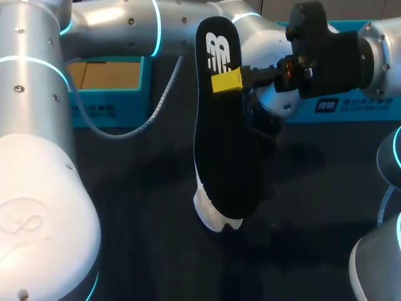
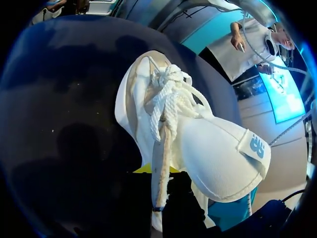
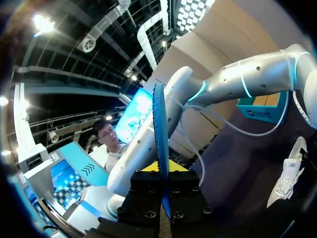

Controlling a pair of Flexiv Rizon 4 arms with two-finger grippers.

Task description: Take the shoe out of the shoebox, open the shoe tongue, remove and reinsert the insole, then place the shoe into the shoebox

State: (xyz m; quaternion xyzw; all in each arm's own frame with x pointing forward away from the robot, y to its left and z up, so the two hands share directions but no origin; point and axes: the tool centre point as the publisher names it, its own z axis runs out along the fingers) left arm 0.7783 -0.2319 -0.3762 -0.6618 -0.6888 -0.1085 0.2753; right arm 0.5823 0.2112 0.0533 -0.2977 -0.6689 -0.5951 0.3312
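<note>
**Insole clamped in the right gripper, shoe under it**

The black insole [image 1: 227, 144] stands tilted in the centre of the head view, heel end toward the upper middle of the frame and toe end lower down, its printed face toward the camera. The right gripper [image 1: 227, 81] is clamped on it near the heel, 1 yellow tip lying flat on the face. In the right wrist view the insole [image 3: 159, 124] shows edge-on as a thin blue blade rising ahead of the gripper [image 3: 159, 171], with the 2 yellow tips pressed against it from either side.

The white shoe [image 1: 214, 216] peeks out below the insole's toe end, just under the centre of the head view. In the left wrist view the shoe [image 2: 208, 144] fills the space right ahead of the left gripper [image 2: 148, 170], laces bunched and tongue lifted. Only a sliver of yellow shows behind its heel, but that gripper is nearly shut. From the right wrist the shoe [image 3: 288, 178] lies well beyond the insole.

The teal shoebox [image 1: 106, 94] sits open at the upper left of the head view on the dark counter [image 1: 138, 238], well apart from the shoe.
</note>
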